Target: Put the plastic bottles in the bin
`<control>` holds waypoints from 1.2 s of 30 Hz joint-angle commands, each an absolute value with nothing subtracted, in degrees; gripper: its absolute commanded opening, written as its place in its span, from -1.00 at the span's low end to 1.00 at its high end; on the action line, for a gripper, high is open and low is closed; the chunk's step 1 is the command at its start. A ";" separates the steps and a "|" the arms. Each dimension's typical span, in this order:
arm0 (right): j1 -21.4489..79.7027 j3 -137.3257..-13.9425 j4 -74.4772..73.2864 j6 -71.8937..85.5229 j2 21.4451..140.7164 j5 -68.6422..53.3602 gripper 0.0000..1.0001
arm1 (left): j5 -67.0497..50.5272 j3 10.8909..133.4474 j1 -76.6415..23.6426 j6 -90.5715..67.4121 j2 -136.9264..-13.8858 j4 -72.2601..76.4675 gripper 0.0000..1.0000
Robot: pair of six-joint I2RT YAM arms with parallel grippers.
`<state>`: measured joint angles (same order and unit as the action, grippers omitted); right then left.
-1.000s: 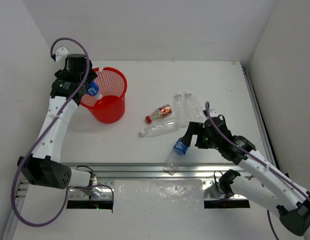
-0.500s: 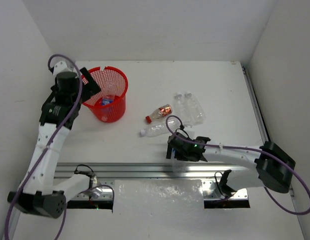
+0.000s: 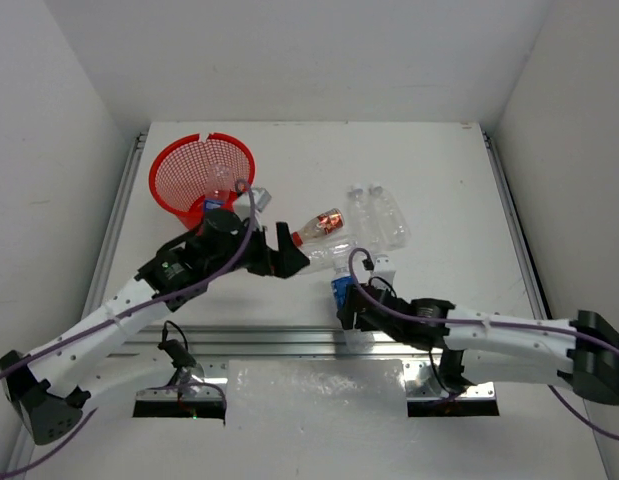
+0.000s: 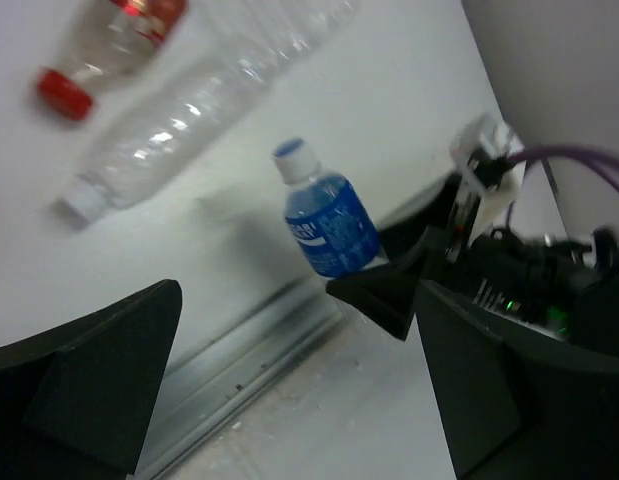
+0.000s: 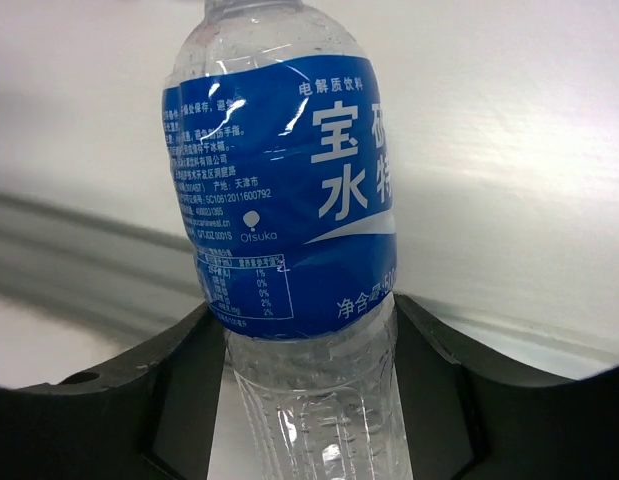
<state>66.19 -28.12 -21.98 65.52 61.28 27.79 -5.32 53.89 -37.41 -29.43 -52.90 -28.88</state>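
On the table (image 3: 439,160), far left, the bin (image 3: 179,165) seems to hold one blue-label bottle (image 3: 217,200) already. The left gripper (image 4: 299,390) hangs spread and empty mid-table, while the right gripper (image 5: 309,385) is clenched around a second blue-label bottle (image 5: 284,200), on its side by the near edge. Carrying looks like the step in hand: that bottle must next cross leftward and drop into the bin, with three clear bottles (image 3: 387,222) and the red-label bottle (image 3: 319,224) left to fetch.
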 commanded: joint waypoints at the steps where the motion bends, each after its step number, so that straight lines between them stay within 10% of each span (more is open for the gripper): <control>1: 66.97 -25.33 -7.88 49.52 50.22 26.57 -0.74 | -9.13 51.43 -43.75 -33.31 -52.38 -18.30 0.99; 8: 66.88 -17.39 5.89 28.40 23.30 12.49 -0.77 | -27.73 45.54 -44.74 -34.54 -54.40 -1.07 0.99; 17: 66.97 -25.57 5.97 25.93 33.57 5.19 -0.75 | -34.37 45.53 -48.60 -36.57 -58.80 11.95 0.94; 18: 66.97 -26.10 7.11 25.84 34.62 5.27 -0.75 | -34.10 45.70 -49.13 -36.04 -58.89 11.08 0.83; 21: 66.97 -26.10 9.22 26.01 34.81 7.38 -0.70 | -32.09 47.19 -49.31 -34.46 -59.41 6.09 -0.75; 23: 66.97 -26.02 9.58 26.37 34.54 10.96 -0.64 | -30.68 48.69 -49.22 -33.67 -59.41 3.88 -0.96; 27: 66.97 -26.01 6.34 27.68 33.05 18.94 0.97 | -13.81 55.86 -49.13 -31.38 -58.27 -10.04 -1.00; 36: 66.97 -37.88 -39.71 51.75 34.28 47.45 0.98 | 29.48 89.33 -26.12 -32.17 -68.63 -46.56 -1.00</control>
<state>66.89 -34.83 -23.16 41.85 34.92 36.75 10.98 80.64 -33.45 -32.42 -66.76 -33.76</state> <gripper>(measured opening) 0.986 0.461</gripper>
